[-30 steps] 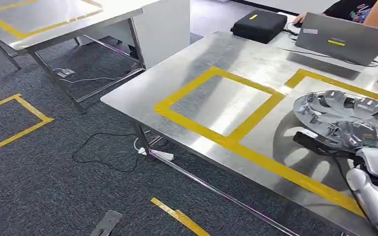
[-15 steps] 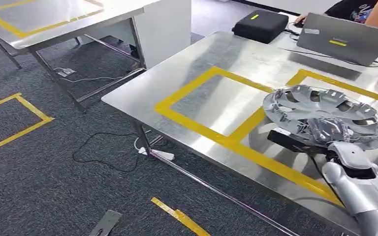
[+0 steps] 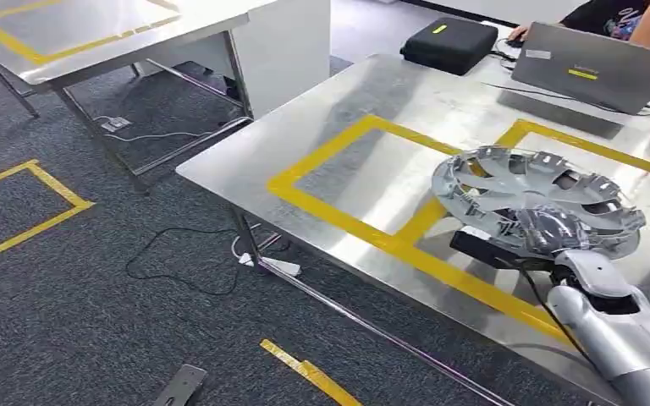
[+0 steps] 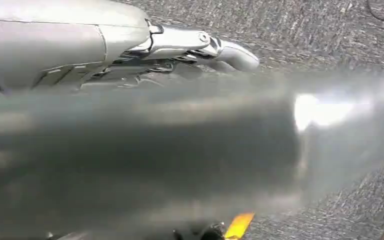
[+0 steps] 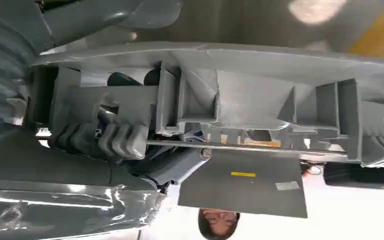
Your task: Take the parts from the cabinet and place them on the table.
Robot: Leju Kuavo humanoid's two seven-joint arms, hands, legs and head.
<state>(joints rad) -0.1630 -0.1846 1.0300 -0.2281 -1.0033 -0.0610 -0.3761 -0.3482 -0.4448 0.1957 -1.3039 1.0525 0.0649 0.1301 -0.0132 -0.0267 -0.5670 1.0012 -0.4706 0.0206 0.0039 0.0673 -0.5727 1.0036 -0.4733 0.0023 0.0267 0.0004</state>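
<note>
Right hand (image 3: 550, 233) grips the near rim of the silver wheel cover (image 3: 535, 199), its dark fingers (image 5: 107, 140) curled over an inner rib in the right wrist view. The wheel cover is held tilted above the steel table (image 3: 372, 110), over the yellow tape strip (image 3: 427, 216) dividing 2 marked squares. Left hand (image 4: 205, 47) appears above grey carpet; whether its fingers are spread or closed cannot be told. Beyond lie a grey laptop (image 3: 597, 72) and a black case (image 3: 448, 42).

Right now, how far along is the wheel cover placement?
Fetched: the silver spoked plastic wheel cover is out of the cabinet, gripped by the right hand above the steel table. Left: lower it and release; it looks not yet set down.
</note>
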